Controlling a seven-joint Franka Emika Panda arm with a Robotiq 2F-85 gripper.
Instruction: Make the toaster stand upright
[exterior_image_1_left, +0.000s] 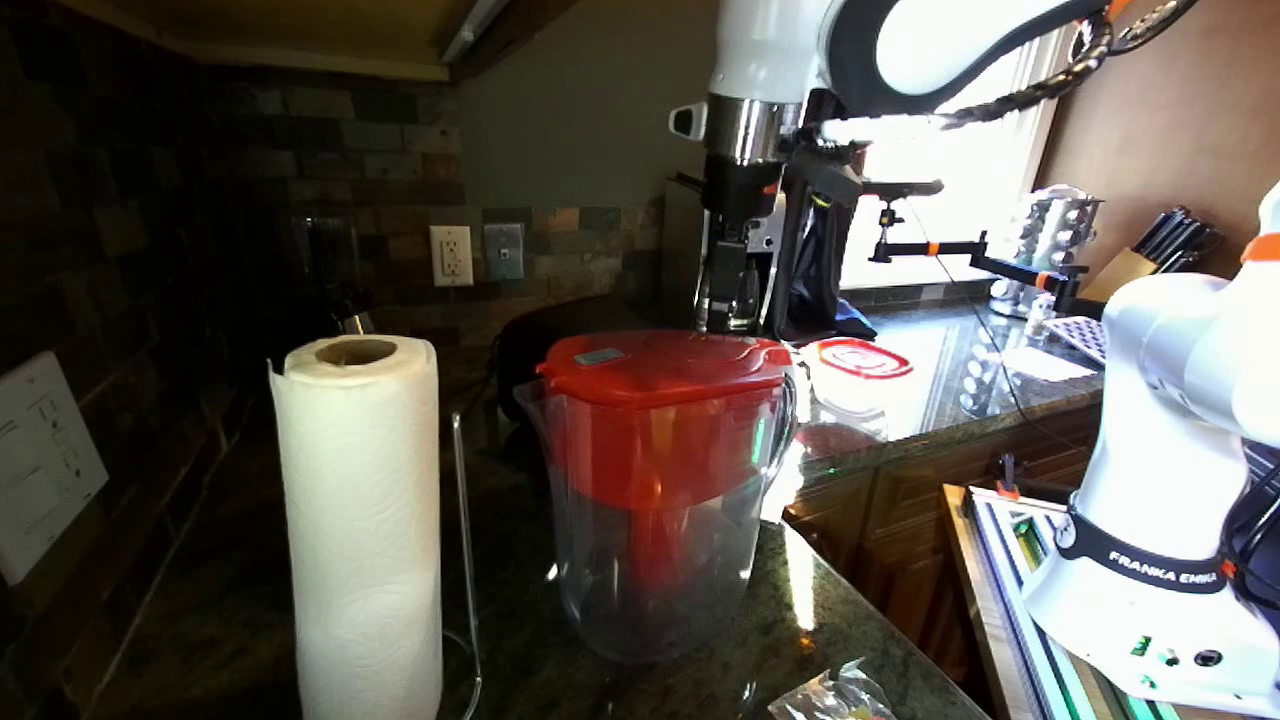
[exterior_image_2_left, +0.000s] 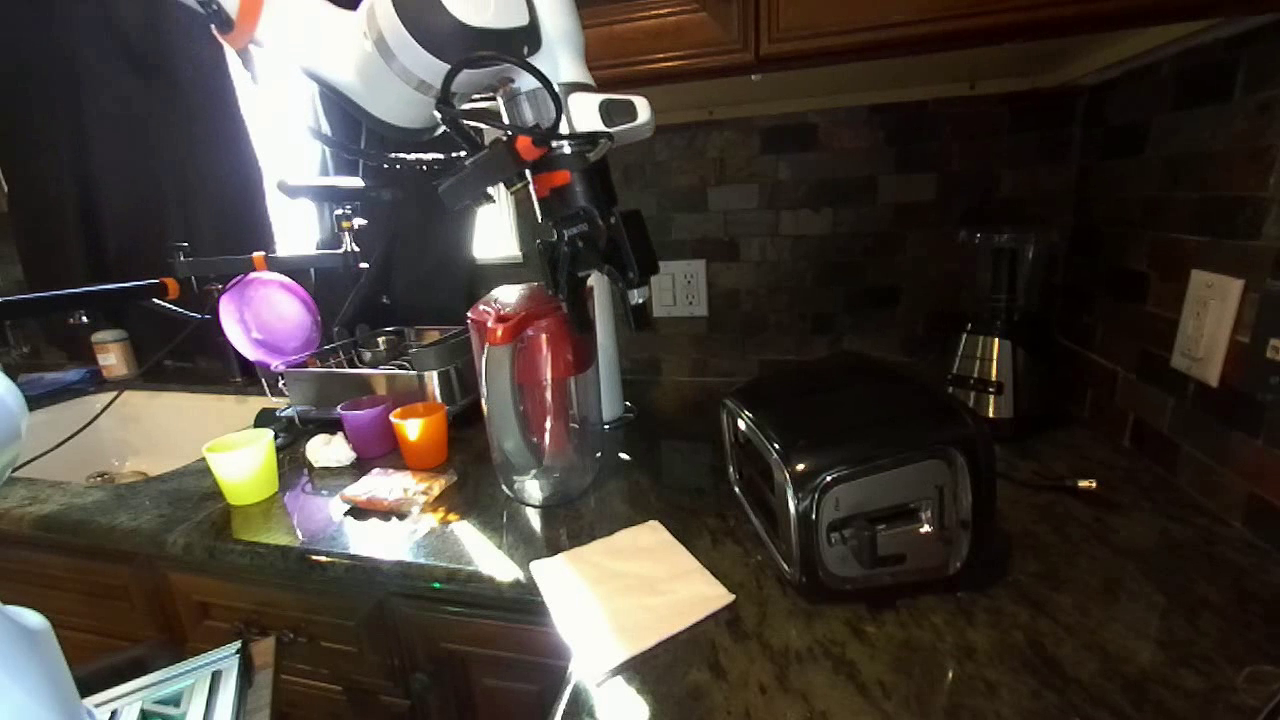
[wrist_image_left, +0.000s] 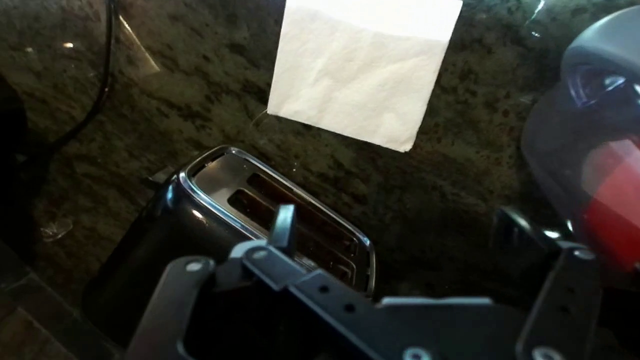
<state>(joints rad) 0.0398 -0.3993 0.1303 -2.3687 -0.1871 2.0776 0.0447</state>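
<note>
The dark toaster (exterior_image_2_left: 880, 420) lies on its side on the counter, its metal-rimmed slotted top facing sideways toward the red-lidded pitcher and its lever panel facing the camera. In the wrist view the toaster (wrist_image_left: 227, 187) shows at lower left, slots visible, partly covered by a finger. In an exterior view a dark rounded shape, likely the toaster (exterior_image_1_left: 525, 345), shows mostly hidden behind the pitcher. My gripper (wrist_image_left: 402, 227) is open with nothing between its fingers. It hangs above the counter near the pitcher's lid; it shows in both exterior views (exterior_image_1_left: 735, 310) (exterior_image_2_left: 608, 305).
The red-lidded pitcher (exterior_image_2_left: 540, 420) stands close to the gripper. A paper towel roll (exterior_image_1_left: 362, 530) stands beside it. A napkin (exterior_image_2_left: 635, 595) lies in front of the toaster. Cups (exterior_image_2_left: 418, 435), a packet (exterior_image_2_left: 395, 490) and a blender (exterior_image_2_left: 985, 370) are on the counter. A cupboard hangs above.
</note>
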